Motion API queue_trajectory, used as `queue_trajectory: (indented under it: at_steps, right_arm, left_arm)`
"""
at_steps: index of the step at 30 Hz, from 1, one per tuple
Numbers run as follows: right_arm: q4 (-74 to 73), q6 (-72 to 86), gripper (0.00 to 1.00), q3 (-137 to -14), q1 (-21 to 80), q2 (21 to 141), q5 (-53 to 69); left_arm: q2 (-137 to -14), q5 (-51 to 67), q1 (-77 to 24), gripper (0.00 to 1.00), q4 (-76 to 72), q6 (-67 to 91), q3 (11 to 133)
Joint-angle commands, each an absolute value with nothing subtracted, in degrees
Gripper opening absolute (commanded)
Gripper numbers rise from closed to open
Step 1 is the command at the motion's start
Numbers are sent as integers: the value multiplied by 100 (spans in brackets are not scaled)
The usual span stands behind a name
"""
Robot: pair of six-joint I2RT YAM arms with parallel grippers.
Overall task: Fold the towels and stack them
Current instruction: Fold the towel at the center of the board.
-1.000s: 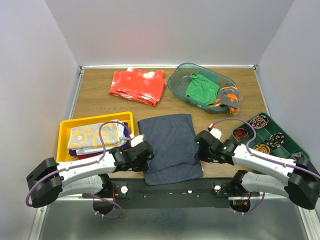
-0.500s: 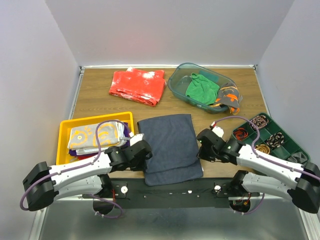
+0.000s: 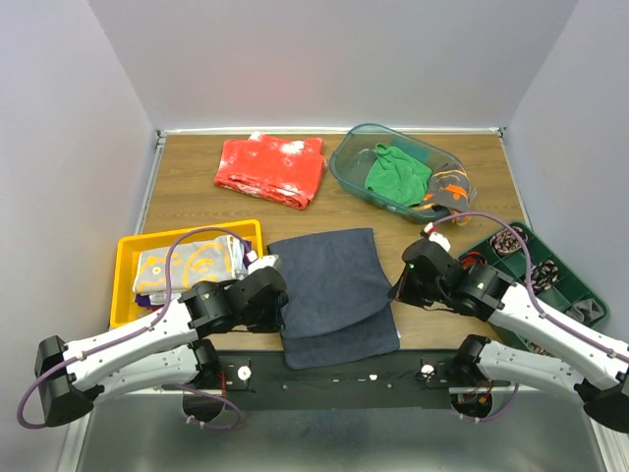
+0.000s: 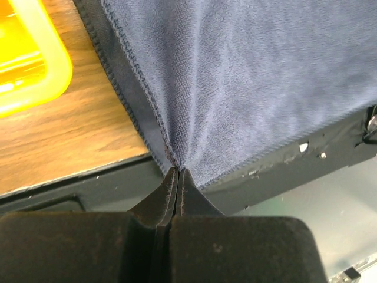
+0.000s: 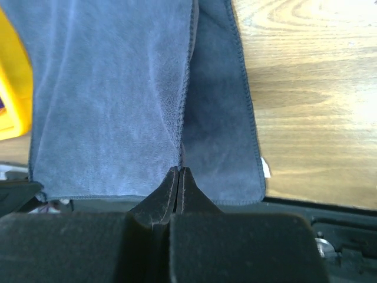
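Observation:
A dark navy towel (image 3: 334, 290) lies on the table near the front edge, partly doubled over. My left gripper (image 3: 278, 295) is shut on its left edge; in the left wrist view the cloth (image 4: 247, 76) puckers into the closed tips (image 4: 177, 171). My right gripper (image 3: 398, 292) is shut on its right edge; in the right wrist view the upper layer (image 5: 112, 94) is raised off the lower one (image 5: 221, 118). A grey-and-yellow towel (image 3: 187, 265) tops a stack in the yellow tray (image 3: 126, 251). A green towel (image 3: 396, 172) and a dark grey one with orange marks (image 3: 447, 192) lie in the clear bin (image 3: 346, 162).
A red white-speckled cloth (image 3: 272, 169) lies at the back left. A green compartment tray (image 3: 580, 285) with cables stands at the right. The black mounting rail (image 3: 334, 374) runs along the table's front edge, under the towel's near hem.
Both grippers have risen with the navy towel's side edges, lifting the upper layer. The arms' elbows have swung outward.

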State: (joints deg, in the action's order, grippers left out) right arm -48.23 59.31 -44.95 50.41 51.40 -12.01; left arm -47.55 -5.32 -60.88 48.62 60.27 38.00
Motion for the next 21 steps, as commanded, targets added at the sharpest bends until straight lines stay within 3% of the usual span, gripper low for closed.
queue_trajectory:
  at_steps: [1,12,21]
  right_arm:
    - [-5518,5783,1,-5185,5063,5036,-1423]
    - [-5581,5924,1,-4966,5071,4808,-1283]
    - [-5125,6319,1,-3614,5062,4421,-625]
  left_arm:
    - [-4623,-457,-6108,0,5519,5783,4262]
    - [-4588,-63,-6108,0,5336,5695,4167]
    - [-4798,667,-6126,0,4212,5827,3218]
